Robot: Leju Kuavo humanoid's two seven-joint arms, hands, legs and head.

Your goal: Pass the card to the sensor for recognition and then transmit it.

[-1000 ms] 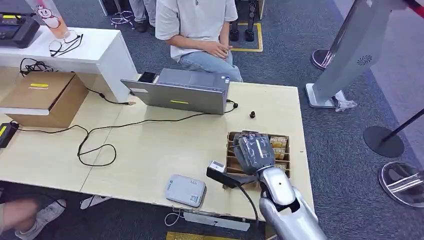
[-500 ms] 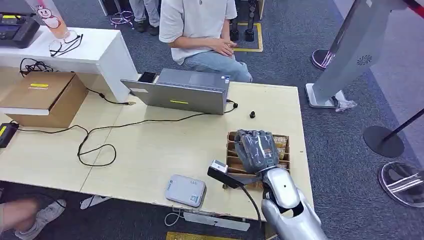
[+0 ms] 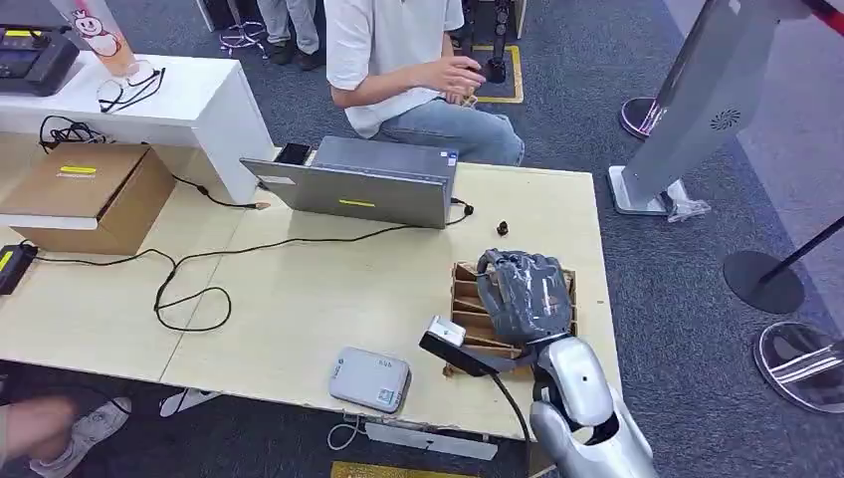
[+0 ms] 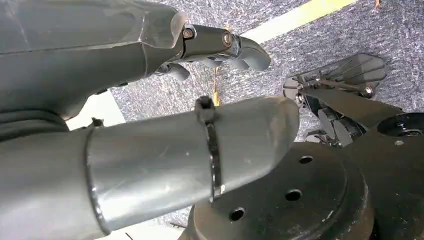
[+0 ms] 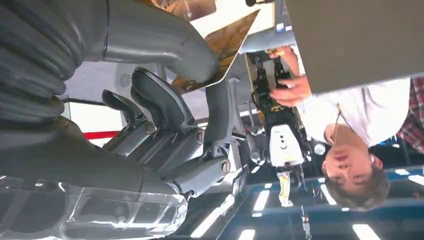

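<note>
card (image 5: 220, 45) half hidden in right hand (image 3: 525, 294)

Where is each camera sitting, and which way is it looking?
Head view: high on the robot, looking forward and down at the table; the right hand shows over the card box.
Left wrist view: behind the left hand, looking down at carpet.
Right wrist view: behind the right hand pinching a card, facing the laptop and person.
Shared: head and right wrist views both show right hand, laptop, person.
</note>
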